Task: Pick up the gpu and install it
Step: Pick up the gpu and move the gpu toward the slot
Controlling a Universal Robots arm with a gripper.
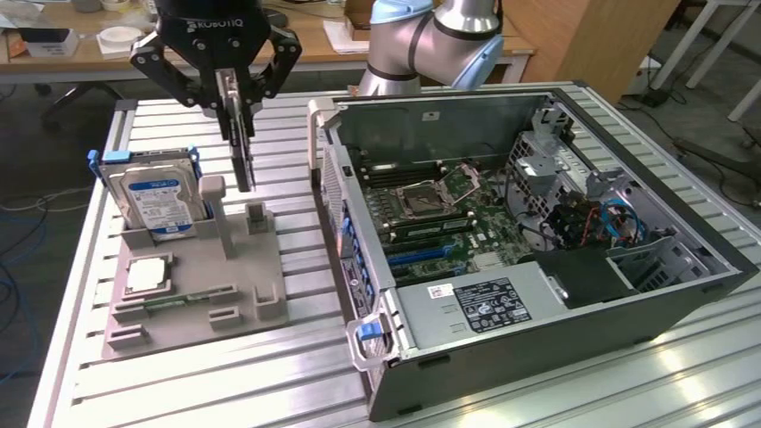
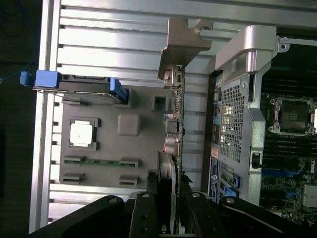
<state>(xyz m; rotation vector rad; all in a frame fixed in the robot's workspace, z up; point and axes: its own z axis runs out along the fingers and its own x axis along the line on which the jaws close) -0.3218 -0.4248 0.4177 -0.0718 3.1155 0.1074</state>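
Claw point(image 1: 238, 94) clamped on graphics card point(image 1: 244, 152) top edge, above grey tray point(image 1: 256, 290); judged light, rigid, fragile; edge-hold suitable.

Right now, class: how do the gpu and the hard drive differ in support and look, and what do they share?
Support: the gpu hangs clamped in the tool, above the grey tray; the hard drive sits slotted in that tray. Look: the gpu is a thin dark card; the hard drive is boxy and silver with a blue-white label. Shared: both stand upright on edge.
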